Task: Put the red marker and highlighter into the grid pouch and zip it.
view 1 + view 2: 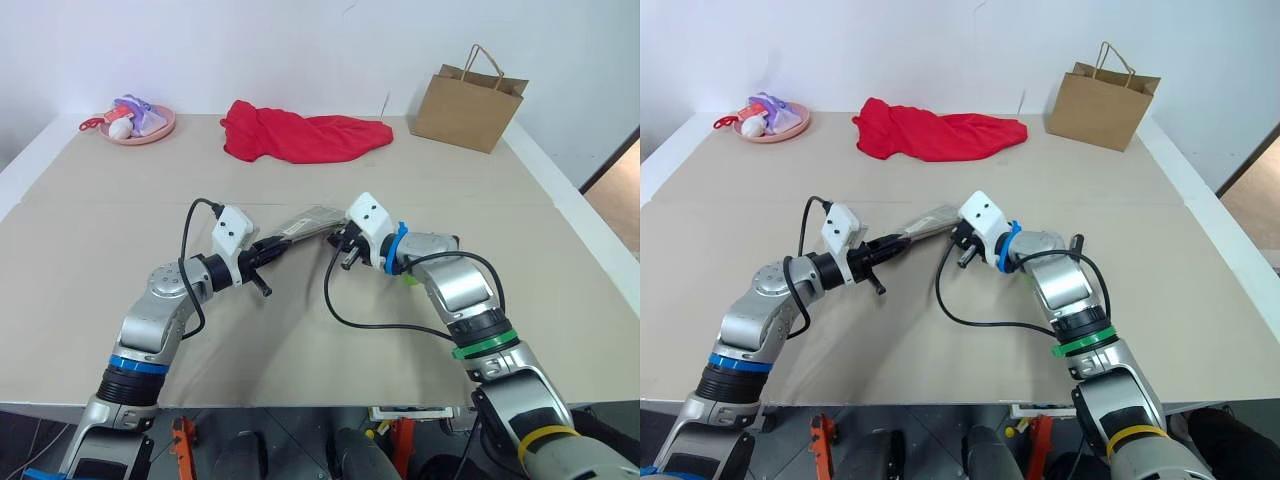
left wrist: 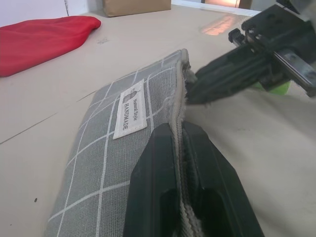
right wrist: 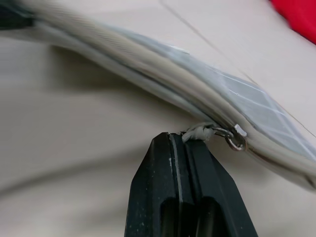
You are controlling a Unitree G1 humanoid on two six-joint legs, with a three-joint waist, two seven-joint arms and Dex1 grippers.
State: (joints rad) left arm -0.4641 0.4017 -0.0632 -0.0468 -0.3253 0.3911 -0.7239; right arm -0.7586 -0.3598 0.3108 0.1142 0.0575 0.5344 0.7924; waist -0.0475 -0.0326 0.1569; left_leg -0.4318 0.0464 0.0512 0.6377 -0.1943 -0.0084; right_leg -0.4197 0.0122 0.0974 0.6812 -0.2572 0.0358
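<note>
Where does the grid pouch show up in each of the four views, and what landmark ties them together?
Left eye view: the grid pouch is at centre, held between the two grippers.
Right eye view: the same, slightly left of centre.
Left wrist view: its grey panel with the white label lies beside the fingers.
Right wrist view: its zipper edge crosses diagonally.
Shared landmark: the red cloth.

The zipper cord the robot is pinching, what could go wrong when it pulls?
The right gripper is shut on only the short end of the pull cord, so the cord might slip out when it tugs. The left gripper pinches just the zipper edge of the grid pouch, which is lifted off the table; a hard pull could yank the pouch free or twist it, and the zipper might jam partway.
</note>
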